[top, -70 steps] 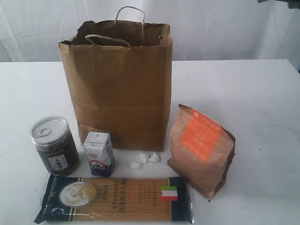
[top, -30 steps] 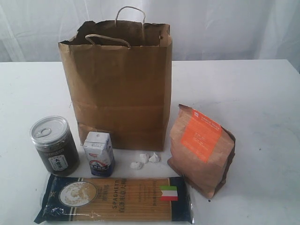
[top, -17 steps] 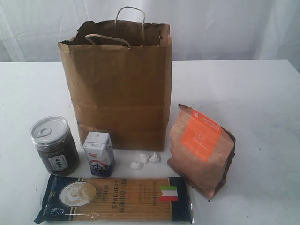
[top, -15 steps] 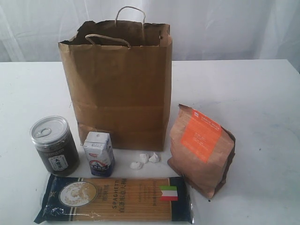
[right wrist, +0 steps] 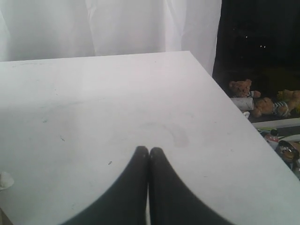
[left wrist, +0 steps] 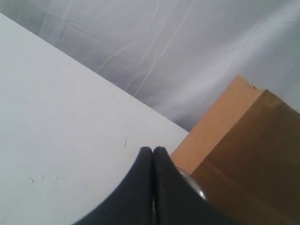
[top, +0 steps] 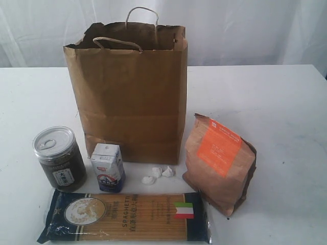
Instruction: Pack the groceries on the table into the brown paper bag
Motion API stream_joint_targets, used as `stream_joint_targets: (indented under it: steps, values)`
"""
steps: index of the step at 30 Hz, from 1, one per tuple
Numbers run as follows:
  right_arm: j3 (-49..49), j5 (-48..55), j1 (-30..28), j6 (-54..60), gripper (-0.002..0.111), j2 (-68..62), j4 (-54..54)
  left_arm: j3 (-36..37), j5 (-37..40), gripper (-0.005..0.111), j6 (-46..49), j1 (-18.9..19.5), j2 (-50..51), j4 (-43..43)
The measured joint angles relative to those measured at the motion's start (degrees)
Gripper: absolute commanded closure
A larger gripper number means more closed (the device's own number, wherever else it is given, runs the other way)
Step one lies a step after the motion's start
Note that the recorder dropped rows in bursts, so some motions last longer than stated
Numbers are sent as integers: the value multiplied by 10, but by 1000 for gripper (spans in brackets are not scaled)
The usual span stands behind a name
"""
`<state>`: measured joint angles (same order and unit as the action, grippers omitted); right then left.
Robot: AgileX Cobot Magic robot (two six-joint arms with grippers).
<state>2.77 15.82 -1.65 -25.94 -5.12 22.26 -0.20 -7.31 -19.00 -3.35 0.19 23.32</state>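
The brown paper bag (top: 130,92) stands open and upright at the middle back of the table (top: 276,102). In front of it, from the left: the dark jar with silver pull-tab lid (top: 59,158), the small white-blue carton (top: 108,167), and the orange-labelled brown pouch (top: 219,162) leaning at the right. The long spaghetti pack (top: 125,217) lies flat along the front edge. No yellow bottle or gold-lidded jar shows. Neither arm appears in the exterior view. My left gripper (left wrist: 153,149) is shut and empty beside the bag (left wrist: 248,154) and a silver lid (left wrist: 192,183). My right gripper (right wrist: 149,150) is shut and empty over bare table.
Three small white lumps (top: 157,174) lie between the carton and the pouch. A white curtain (top: 245,25) hangs behind the table. Past the table edge in the right wrist view, stuffed toys (right wrist: 255,98) and clutter sit lower down in a dark area.
A dark shape at the top right corner of the exterior view has left the frame. The groceries and the bag have not moved.
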Motion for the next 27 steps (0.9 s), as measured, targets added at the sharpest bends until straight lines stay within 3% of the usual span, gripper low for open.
stream_joint_targets:
  steps: [6, 11, 15, 16, 19, 20, 21, 24, 27]
  values:
    - [0, -1, 0, 0, 108, 0, 0, 0, -69, 107, -2, 0, 0, 2]
    - [0, 19, 0, 0, 108, 0, 5, -2, -270, 107, 60, 0, 3, 15]
    - [0, 21, 0, 0, 108, 0, 6, -53, -274, 107, 80, 0, 44, 40]
    - [0, 21, 0, 0, 108, 0, 7, -80, -254, 107, 97, 0, 65, 41]
    - [0, 10, 0, 0, 108, 0, 5, -221, -97, 107, 217, 0, 184, 23]
    - [0, -4, 0, 0, 108, 0, 5, -293, 9, 107, 274, 0, 249, 5]
    - [0, -11, 0, 0, 108, 0, 4, -321, 56, 107, 292, 0, 277, -1]
    - [0, -35, 0, 0, 108, 0, 3, -441, 334, 107, 368, 0, 435, -7]
    - [0, -40, 0, 0, 108, 0, 3, -471, 447, 107, 419, 0, 529, -13]
